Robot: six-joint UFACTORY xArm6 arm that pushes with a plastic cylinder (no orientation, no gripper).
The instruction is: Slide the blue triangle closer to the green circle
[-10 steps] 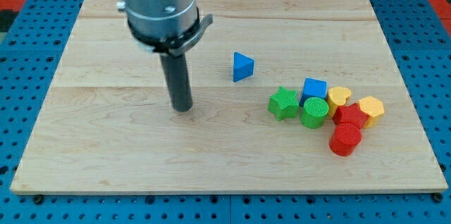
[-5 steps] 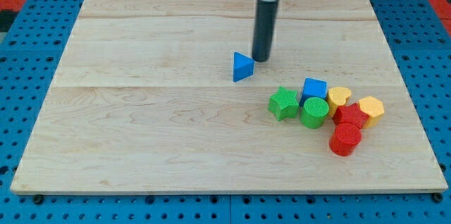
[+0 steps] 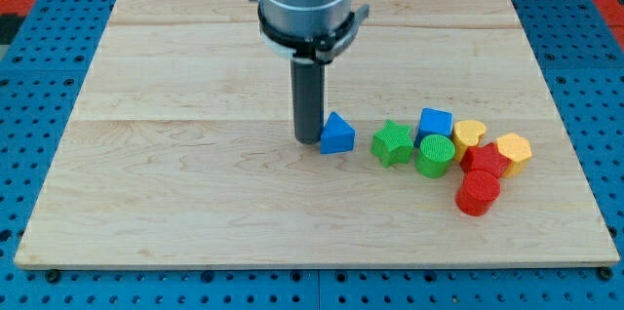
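Observation:
The blue triangle (image 3: 338,135) lies on the wooden board (image 3: 175,183) near the middle. My tip (image 3: 309,139) stands right against its left side, touching it. The green circle (image 3: 435,155) is a short upright cylinder to the right, with the green star (image 3: 392,142) between it and the triangle. The triangle sits a small gap left of the green star.
A cluster lies at the view's right: a blue cube (image 3: 435,123), a yellow heart (image 3: 469,135), a yellow hexagon (image 3: 513,148), a red star (image 3: 485,160) and a red cylinder (image 3: 478,193). The arm's grey body (image 3: 303,3) hangs over the board's top middle.
My tip went from the board's left to above the triangle's right, then to its left side. The blue triangle has slid down and slightly right, closer to the green star and circle.

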